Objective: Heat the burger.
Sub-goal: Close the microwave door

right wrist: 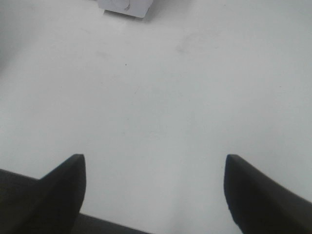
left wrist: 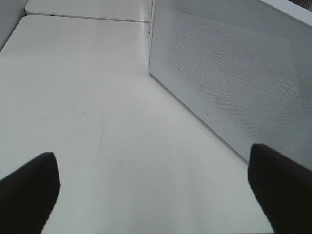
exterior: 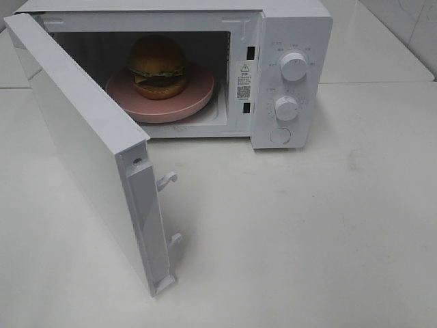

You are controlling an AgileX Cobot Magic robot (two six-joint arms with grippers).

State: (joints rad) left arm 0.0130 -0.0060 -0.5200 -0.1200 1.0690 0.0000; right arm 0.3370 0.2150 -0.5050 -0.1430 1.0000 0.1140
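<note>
The burger [exterior: 158, 66] sits on a pink round plate [exterior: 184, 102] inside the white microwave [exterior: 290, 41], whose door [exterior: 82, 143] hangs wide open toward the front left. Neither arm shows in the exterior high view. In the left wrist view my left gripper [left wrist: 156, 183] is open over bare table, its dark fingers [left wrist: 29, 185] far apart, with the outer face of the door [left wrist: 234, 83] just ahead. My right gripper [right wrist: 155, 187] is open too, empty, above bare table, with the microwave's lower corner [right wrist: 126, 7] far ahead.
Two round knobs [exterior: 293, 66] and a round button [exterior: 280, 135] sit on the microwave's right panel. Two latch hooks [exterior: 167, 181] stick out of the door's edge. White table [exterior: 307, 232] spreads in front and to the right.
</note>
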